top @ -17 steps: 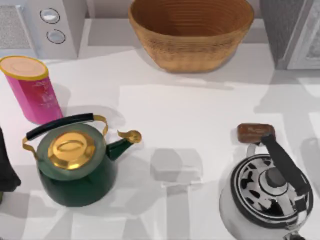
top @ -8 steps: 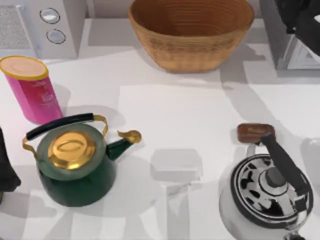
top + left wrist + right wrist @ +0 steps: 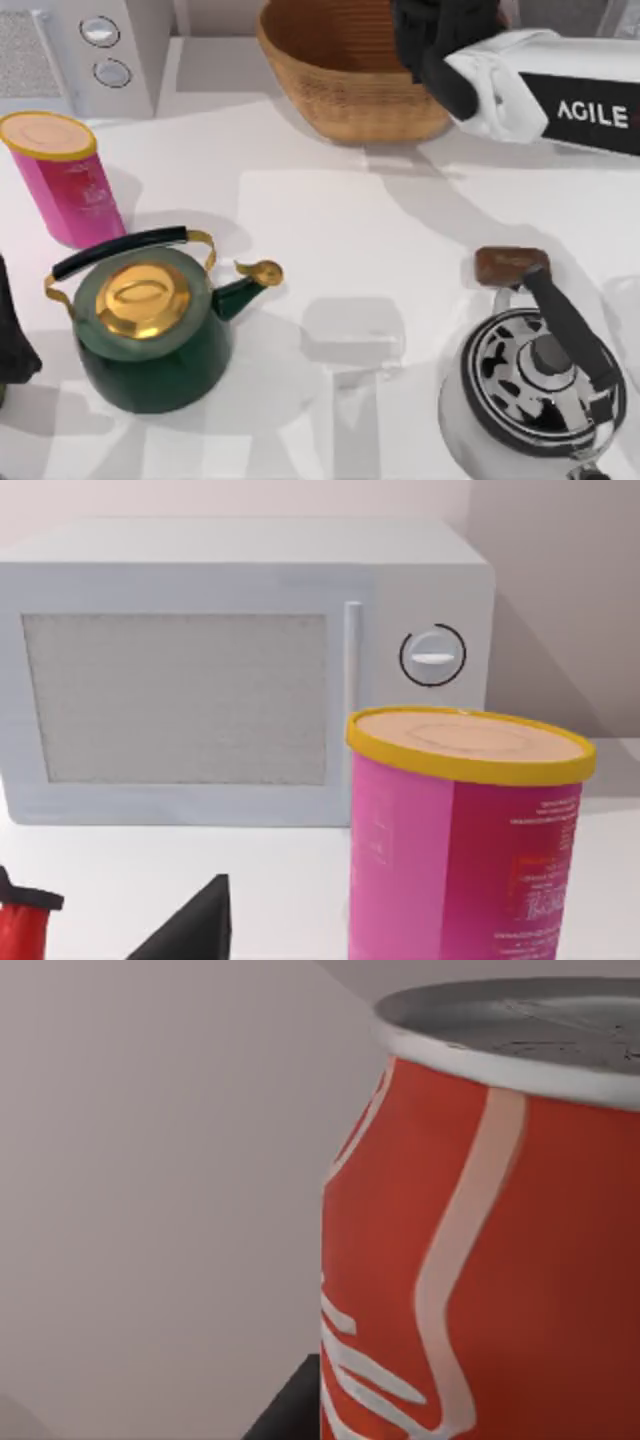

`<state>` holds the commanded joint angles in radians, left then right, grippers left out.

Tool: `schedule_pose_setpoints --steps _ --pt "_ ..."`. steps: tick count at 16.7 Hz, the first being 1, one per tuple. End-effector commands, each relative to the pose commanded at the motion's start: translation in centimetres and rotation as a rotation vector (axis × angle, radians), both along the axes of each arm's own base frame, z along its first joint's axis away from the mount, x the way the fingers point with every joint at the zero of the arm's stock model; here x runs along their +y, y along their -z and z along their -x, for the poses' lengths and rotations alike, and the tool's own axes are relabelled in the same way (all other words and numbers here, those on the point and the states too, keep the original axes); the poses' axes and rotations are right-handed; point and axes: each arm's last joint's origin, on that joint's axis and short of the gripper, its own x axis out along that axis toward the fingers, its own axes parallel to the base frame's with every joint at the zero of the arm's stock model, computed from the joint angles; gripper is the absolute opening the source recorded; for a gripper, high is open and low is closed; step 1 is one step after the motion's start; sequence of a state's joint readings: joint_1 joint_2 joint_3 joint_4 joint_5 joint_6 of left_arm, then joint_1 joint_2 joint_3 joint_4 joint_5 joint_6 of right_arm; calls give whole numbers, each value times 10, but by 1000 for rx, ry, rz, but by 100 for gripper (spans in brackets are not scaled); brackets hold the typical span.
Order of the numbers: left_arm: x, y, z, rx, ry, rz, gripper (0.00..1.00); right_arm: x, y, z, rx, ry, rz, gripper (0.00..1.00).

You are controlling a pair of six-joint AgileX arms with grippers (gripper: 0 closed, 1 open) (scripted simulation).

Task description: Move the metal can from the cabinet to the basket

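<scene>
At the near edge of the counter (image 3: 380, 230) stand two kettles, a green kettle (image 3: 150, 325) with a brass lid on the left and a chrome kettle (image 3: 535, 385) on the right, with a small brown block (image 3: 511, 264) just beyond the chrome one. The left arm sits parked at the near left edge; I cannot tell how its fingers stand. Farther back on the left is the pink canister (image 3: 65, 175), and behind it the white microwave (image 3: 85, 50). At the far middle sits the wicker basket (image 3: 330, 85), with the right gripper (image 3: 435, 45) reaching in from the right and hanging over its right half. The metal can (image 3: 490, 1230) looms close in the right wrist view, so I judge the fingers clamped on it, above the basket. The risk now is letting go too near the right rim: the can could strike the wicker edge and tumble onto the counter, or tip if released high.
</scene>
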<state>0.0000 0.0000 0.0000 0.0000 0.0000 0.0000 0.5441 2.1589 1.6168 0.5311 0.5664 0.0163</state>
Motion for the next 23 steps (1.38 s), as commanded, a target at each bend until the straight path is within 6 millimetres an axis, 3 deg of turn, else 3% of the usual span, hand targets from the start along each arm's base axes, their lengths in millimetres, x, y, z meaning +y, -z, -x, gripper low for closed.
schedule_pose_setpoints --steps 3,9,15,19,23 --pt "0 0 0 0 0 0 100 11 11 -5 0 0 -1 0" --pt "0 0 0 0 0 0 100 9 16 -7 10 2 3 0" --pt "0 0 0 0 0 0 100 12 21 -27 1 0 0 0" --pt "0 0 0 0 0 0 100 12 22 -28 0 0 -1 0" --pt "0 0 0 0 0 0 100 12 22 -28 0 0 -1 30"
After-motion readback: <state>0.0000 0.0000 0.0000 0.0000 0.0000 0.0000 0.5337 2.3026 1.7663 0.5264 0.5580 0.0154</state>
